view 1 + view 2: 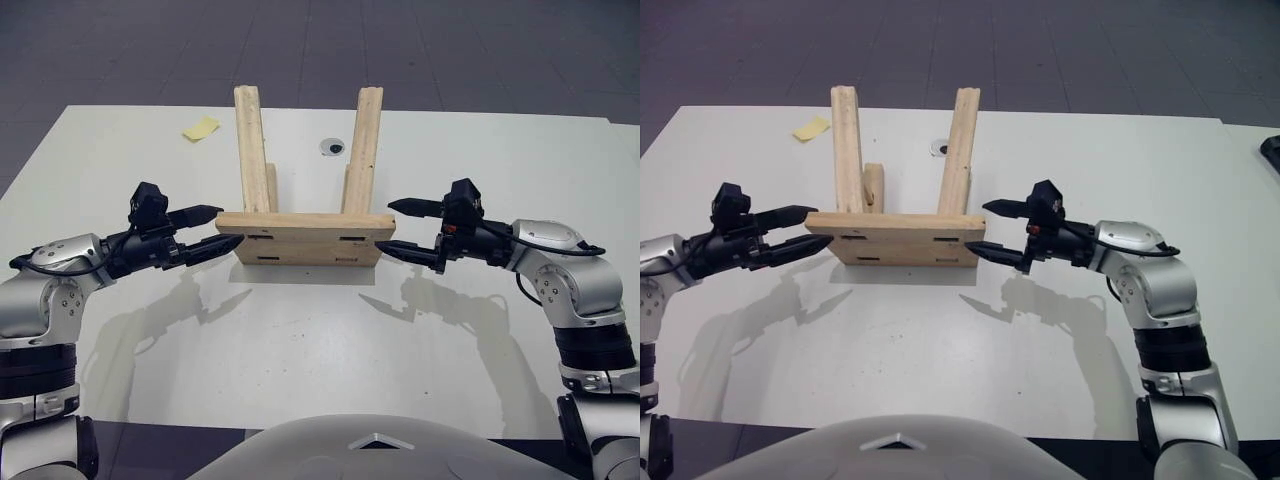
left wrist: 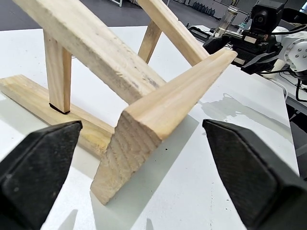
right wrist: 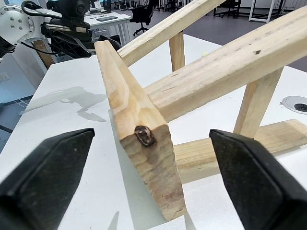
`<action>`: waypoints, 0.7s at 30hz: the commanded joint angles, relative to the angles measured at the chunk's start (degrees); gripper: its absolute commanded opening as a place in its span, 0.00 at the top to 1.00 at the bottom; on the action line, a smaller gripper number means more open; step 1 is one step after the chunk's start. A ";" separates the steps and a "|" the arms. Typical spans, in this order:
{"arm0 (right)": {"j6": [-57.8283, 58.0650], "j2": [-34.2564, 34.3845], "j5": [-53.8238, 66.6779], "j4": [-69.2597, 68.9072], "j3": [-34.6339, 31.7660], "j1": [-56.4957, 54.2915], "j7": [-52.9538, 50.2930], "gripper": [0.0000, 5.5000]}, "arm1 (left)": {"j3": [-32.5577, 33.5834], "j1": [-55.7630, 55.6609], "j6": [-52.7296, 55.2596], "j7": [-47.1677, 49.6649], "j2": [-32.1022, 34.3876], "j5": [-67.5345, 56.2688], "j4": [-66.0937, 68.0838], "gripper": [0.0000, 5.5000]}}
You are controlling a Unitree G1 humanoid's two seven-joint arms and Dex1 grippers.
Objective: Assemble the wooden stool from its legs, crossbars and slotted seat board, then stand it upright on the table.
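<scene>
The wooden stool lies on its side in the middle of the table. Its slotted seat board (image 1: 305,238) stands on edge facing me, and the legs (image 1: 252,148) (image 1: 364,148) point away from me. A short crossbar (image 2: 57,72) joins an upper leg to a lower one. My left gripper (image 1: 228,226) is open at the board's left end, one finger behind that end and one in front. My right gripper (image 1: 386,226) is open in the same way at the right end. In the wrist views the board's end grain (image 3: 151,158) sits between the black fingers (image 2: 33,177) without touching them.
A yellow sticky note (image 1: 201,128) lies at the far left of the white table (image 1: 300,350). A round cable hole (image 1: 332,147) sits behind the stool between the legs. A dark object (image 1: 1272,148) shows at the table's right edge.
</scene>
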 commanded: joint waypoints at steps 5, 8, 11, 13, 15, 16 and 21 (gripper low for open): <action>-0.30 0.54 -0.64 0.77 1.39 -1.66 0.44 0.43 | -1.20 -1.09 0.48 0.14 -0.20 -0.11 2.07 0.42; 0.12 0.48 -0.56 0.53 1.44 -1.68 0.62 0.51 | -1.22 -1.06 0.83 0.17 -0.13 -0.57 1.99 0.51; 1.09 0.38 -0.15 0.32 1.41 -1.76 0.64 0.59 | -1.26 -1.29 0.75 0.01 -0.17 -0.86 1.97 0.57; 2.73 0.29 0.73 -0.03 1.36 -1.87 0.62 0.65 | -1.30 -1.66 1.03 -0.33 -0.21 -1.33 1.80 0.57; 5.36 0.38 2.39 -1.01 0.93 -2.21 0.38 0.66 | -1.53 -2.18 1.52 -0.96 -0.16 -1.79 1.75 0.57; 7.64 0.57 4.05 -1.62 0.35 -2.82 0.10 0.66 | -1.62 -2.52 2.27 -1.35 -0.01 -2.34 1.52 0.57; 20.39 -0.18 12.84 -6.25 -3.26 -6.25 -2.22 0.66 | -0.85 -5.97 10.83 -3.81 1.16 -9.47 -1.28 0.57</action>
